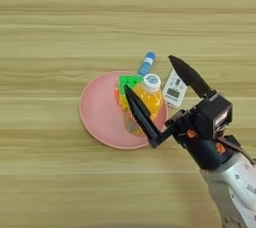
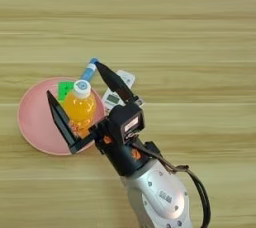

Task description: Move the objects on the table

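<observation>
An orange juice bottle (image 1: 148, 99) with a white cap (image 1: 151, 80) rests on the right part of a pink round plate (image 1: 100, 108), standing upright. A multicoloured puzzle cube (image 1: 129, 83), green face up, sits against the bottle's left side. My right gripper (image 1: 149, 74) is wide open, its two black fingers (image 1: 142, 117) straddling the bottle from the near right. A blue-and-white marker-like tube (image 1: 147, 63) lies just beyond the plate's far rim. The small white remote (image 1: 174, 91) lies right of the plate, partly under the far finger.
The wood-grain table (image 1: 50, 22) stretches wide on every side of the plate. My silver forearm (image 2: 157, 192) comes in from the bottom edge, with a black cable looping at its right.
</observation>
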You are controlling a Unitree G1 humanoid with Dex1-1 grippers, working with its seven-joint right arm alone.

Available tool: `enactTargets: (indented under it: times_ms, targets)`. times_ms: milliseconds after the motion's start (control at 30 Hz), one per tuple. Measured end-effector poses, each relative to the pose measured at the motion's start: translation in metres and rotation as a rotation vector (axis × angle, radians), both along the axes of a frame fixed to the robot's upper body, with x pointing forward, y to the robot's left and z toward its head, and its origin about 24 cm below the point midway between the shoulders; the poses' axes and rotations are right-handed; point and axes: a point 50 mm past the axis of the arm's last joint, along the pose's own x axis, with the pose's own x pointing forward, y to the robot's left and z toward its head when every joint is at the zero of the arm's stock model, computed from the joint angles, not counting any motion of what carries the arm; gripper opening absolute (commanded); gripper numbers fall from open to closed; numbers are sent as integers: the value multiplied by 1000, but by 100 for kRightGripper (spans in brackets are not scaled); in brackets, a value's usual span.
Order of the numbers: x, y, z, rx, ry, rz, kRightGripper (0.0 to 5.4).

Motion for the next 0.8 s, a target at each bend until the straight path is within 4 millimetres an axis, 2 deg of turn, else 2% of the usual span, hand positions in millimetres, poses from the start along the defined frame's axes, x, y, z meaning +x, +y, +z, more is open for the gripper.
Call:
enactTargets:
  times_ms: [133, 233, 300, 367, 467, 567, 667, 800]
  targets:
    - [1, -5, 3, 43, -7, -19, 536]
    - [8, -25, 11, 180, -20, -120, 536]
    - [13, -40, 24, 285, -46, -179, 536]
    - [21, -56, 49, 374, -117, -207, 536]
    - [40, -71, 65, 389, -136, -249, 536]
    - [79, -90, 61, 342, -37, -358, 536]
    - [112, -103, 46, 267, 84, -442, 536]
    - [152, -101, 12, 124, 273, -472, 536]
